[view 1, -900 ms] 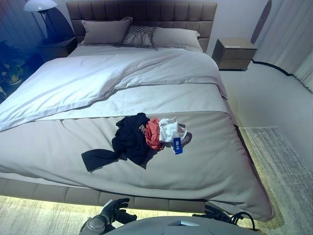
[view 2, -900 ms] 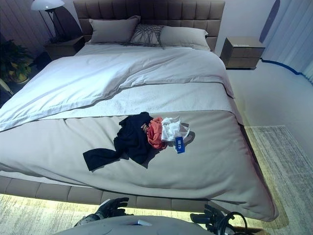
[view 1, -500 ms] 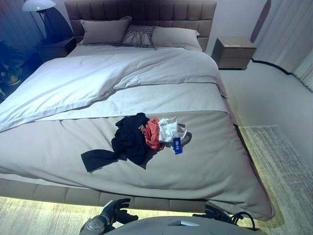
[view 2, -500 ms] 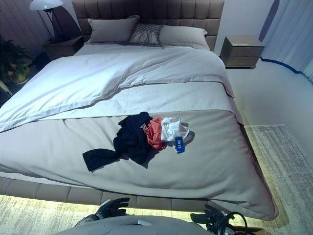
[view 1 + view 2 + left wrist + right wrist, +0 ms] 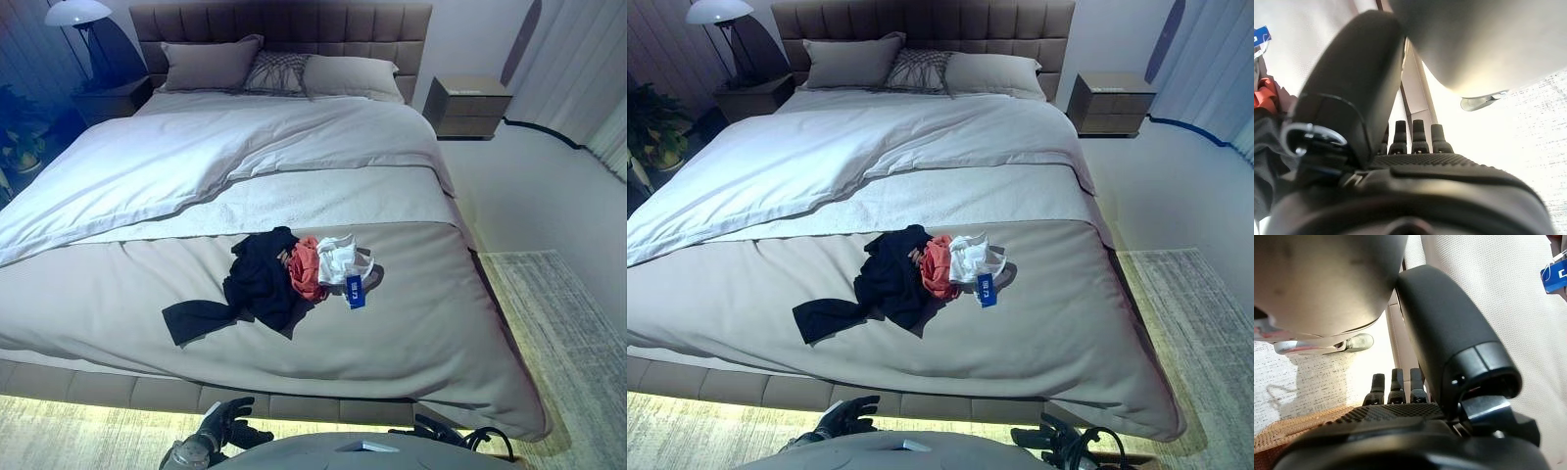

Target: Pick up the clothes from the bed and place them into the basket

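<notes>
Both hands, the left hand (image 5: 223,423) and right hand (image 5: 1050,438), hang low before the bed (image 5: 421,323), fingers straight and empty, well short of the clothes (image 5: 284,272) heaped mid-bed; reaching them likely means leaning well forward first.

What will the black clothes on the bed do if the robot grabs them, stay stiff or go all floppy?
Probably floppy: the black garment lies crumpled in soft folds, with one part trailing flat across the bed cover. It likely droops when lifted. It also touches the red garment, so that might get dragged along.
</notes>
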Motion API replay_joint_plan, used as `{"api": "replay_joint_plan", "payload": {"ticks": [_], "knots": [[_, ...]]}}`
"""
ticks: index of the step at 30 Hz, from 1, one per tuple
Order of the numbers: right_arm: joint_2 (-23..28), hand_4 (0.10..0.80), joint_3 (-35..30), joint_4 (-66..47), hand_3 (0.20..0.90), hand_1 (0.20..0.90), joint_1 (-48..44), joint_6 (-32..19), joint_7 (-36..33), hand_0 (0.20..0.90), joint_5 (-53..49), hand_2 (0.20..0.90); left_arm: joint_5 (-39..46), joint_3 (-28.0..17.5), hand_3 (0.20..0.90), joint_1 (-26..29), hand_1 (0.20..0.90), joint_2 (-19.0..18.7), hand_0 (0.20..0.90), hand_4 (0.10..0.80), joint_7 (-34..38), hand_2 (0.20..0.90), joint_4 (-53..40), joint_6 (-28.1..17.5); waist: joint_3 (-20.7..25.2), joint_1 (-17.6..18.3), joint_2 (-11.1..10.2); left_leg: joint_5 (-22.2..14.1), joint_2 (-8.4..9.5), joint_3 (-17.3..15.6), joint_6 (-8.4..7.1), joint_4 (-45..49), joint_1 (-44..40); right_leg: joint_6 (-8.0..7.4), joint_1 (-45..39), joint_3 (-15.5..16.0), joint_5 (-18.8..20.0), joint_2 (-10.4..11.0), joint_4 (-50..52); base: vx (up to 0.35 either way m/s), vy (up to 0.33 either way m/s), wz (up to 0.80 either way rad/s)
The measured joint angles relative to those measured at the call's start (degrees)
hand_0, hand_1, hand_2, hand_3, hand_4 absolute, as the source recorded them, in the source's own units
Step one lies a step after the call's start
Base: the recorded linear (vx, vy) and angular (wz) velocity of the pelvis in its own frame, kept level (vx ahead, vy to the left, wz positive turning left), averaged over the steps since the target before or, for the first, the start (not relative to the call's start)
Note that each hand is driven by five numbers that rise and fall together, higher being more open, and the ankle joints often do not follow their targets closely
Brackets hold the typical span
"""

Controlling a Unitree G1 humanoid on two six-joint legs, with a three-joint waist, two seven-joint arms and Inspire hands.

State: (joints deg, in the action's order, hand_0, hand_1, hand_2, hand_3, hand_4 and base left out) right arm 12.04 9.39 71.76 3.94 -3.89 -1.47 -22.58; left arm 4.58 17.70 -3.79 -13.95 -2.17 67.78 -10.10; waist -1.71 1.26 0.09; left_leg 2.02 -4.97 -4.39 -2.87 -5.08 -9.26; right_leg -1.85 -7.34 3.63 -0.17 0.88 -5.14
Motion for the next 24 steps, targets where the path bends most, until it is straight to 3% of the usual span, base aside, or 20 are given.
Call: {"api": "replay_joint_plan", "payload": {"ticks": [4, 5, 7, 8, 9, 10, 13, 18, 20, 21, 23, 24], "knots": [[0.1, 0.8, 0.0, 0.1, 0.9, 0.9, 0.0, 0.0, 0.5, 0.9, 0.2, 0.9, 0.5, -0.1, 0.9, -0.3, 0.9, 0.1, 0.9, 0.8, 1.2, 0.9, 0.0, -0.6, -0.1, -0.5, 0.0, 0.0, -0.42, 0.0, -0.01, 0.0, 0.0, 0.02, 0.0, 0.0, 0.0, -0.4, 0.0, 0.016, -0.094, 0.01], [0.0, 0.8, 0.0, 0.2, 0.9, 0.9, -0.2, 0.0, 0.6, 0.9, 0.2, 0.9, 0.5, -0.4, 0.9, -0.4, 0.9, 0.1, 0.9, 0.8, 1.8, 0.9, 0.3, -1.4, -0.6, -1.0, 0.1, -0.5, -0.65, 0.5, -1.11, 3.1, 1.8, 0.02, 0.5, 0.2, -0.4, -0.6, 0.3, -0.02, -0.111, 0.03], [-0.6, 0.8, 0.0, 0.3, 0.9, 0.9, -1.0, 0.1, 0.7, 0.9, 0.2, 0.9, 0.9, -2.4, 0.9, 0.8, 0.9, -0.6, 0.9, 0.8, 2.6, 0.9, 0.5, -2.4, -2.0, -2.1, -2.2, -0.7, 0.33, 1.3, -1.67, 11.3, 6.4, 0.07, 1.0, 0.2, -0.4, 0.6, 0.2, -0.009, -0.021, 0.03], [-0.8, 0.8, 0.1, 0.4, 0.9, 0.9, -1.6, 0.1, 0.6, 0.9, 0.2, 0.9, 1.7, -3.5, 0.9, 1.4, 0.9, -0.7, 0.9, 0.8, 3.2, 0.9, 0.5, -3.0, -3.2, -3.4, -2.8, -0.3, 1.15, 1.9, -2.57, 16.5, 9.3, 0.48, 0.9, 0.1, -0.2, 1.3, 0.1, 0.04, 0.06, 0.06], [-0.6, 0.8, 0.1, 0.6, 0.9, 0.9, -1.9, 0.1, 0.5, 0.9, 0.2, 0.9, 2.2, -4.7, 0.9, 2.1, 0.9, -0.5, 0.9, 0.8, 3.4, 0.9, 0.4, -3.9, -4.0, -4.1, -3.5, -0.6, 1.42, 2.3, -2.98, 20.9, 11.9, 1.87, 0.7, 0.1, 0.3, 1.8, -0.2, 0.076, 0.092, 0.06], [-0.1, 0.8, 0.1, 1.3, 0.9, 0.9, -2.2, 0.2, 0.4, 0.9, 0.0, 0.9, 2.2, -4.9, 0.9, 2.3, 0.9, -0.1, 0.9, 0.8, 3.7, 0.9, 0.3, -4.7, -4.4, -4.9, -3.3, -1.7, 1.2, 1.5, -3.66, 20.1, 12.9, 2.6, 0.7, 0.3, 0.3, 2.1, -0.3, 0.116, 0.139, 0.2], [2.0, 0.8, -0.7, 2.7, 0.9, 0.9, -3.5, 0.1, 0.2, 0.9, -0.1, 0.9, 0.9, -4.9, 0.9, 3.4, 0.9, 1.6, 0.9, 0.8, 4.2, 0.9, 1.3, -5.6, -5.9, -4.9, -0.2, -0.6, 0.59, -1.7, -3.49, 9.2, 12.9, 2.63, 1.0, 1.5, 0.3, 2.2, -0.2, 0.156, 0.2, 0.33], [2.7, 0.8, -2.3, 3.3, 0.9, 0.9, -4.7, -1.4, -1.2, 0.9, 1.0, 0.9, 0.0, -4.5, 0.9, 3.2, 0.9, 2.6, 0.9, 0.8, 5.2, 0.9, 1.4, -6.0, -6.2, -5.6, 2.0, 1.3, 0.27, -4.1, -2.16, -0.1, 7.8, 2.12, 0.4, -0.5, 0.0, 2.8, -0.3, 0.144, 0.212, -0.29], [1.5, 0.8, -2.1, 3.1, 0.9, 0.9, -4.4, -3.0, -1.3, 0.9, 2.2, 0.9, 0.0, -4.5, 0.9, 3.1, 0.9, 1.6, 0.9, 0.8, 5.4, 0.9, 1.0, -5.7, -6.1, -5.6, 0.9, 1.7, 1.36, -5.7, -1.51, -0.3, 7.1, 1.5, -0.3, 2.3, -0.3, 4.7, 0.4, 0.102, 0.161, -0.33], [0.5, 0.8, -2.1, 3.1, 0.9, 0.9, -4.0, -3.7, -1.9, 0.9, 2.6, 0.9, -0.1, -4.4, 0.9, 3.1, 0.9, 0.8, 0.9, 0.8, 5.2, 0.9, 0.6, -5.2, -6.0, -5.5, 0.5, 2.4, 1.81, -5.9, -0.4, -0.3, 6.8, 0.45, 0.9, 4.5, -1.0, 6.2, 4.0, 0.046, 0.128, -0.13], [-0.2, 0.8, -2.2, 3.0, 0.9, 0.9, -3.5, -4.4, -2.3, 0.9, 4.7, 0.9, -0.1, -4.4, 0.9, 3.0, 0.9, -0.5, 0.9, 0.8, 5.2, 0.9, 0.5, -4.5, -5.8, -4.7, 0.0, 2.6, 2.63, -6.0, 1.29, -0.3, 6.2, -3.01, 5.3, 4.7, -2.3, 7.8, 13.9, 0.023, 0.057, -0.07], [-0.1, 0.8, -2.2, 2.4, 0.9, 0.9, -3.9, -5.6, -3.1, 0.9, 5.8, 0.9, -0.1, -4.0, 0.9, 3.0, 0.9, -1.0, 0.9, 0.8, 5.1, 0.9, 0.5, -4.0, -5.9, -3.8, 0.2, 2.3, 2.47, -5.9, 2.16, -0.3, 5.6, -3.11, 8.7, 4.3, -2.4, 8.2, 20.9, 0.022, -0.051, -0.04]]}}
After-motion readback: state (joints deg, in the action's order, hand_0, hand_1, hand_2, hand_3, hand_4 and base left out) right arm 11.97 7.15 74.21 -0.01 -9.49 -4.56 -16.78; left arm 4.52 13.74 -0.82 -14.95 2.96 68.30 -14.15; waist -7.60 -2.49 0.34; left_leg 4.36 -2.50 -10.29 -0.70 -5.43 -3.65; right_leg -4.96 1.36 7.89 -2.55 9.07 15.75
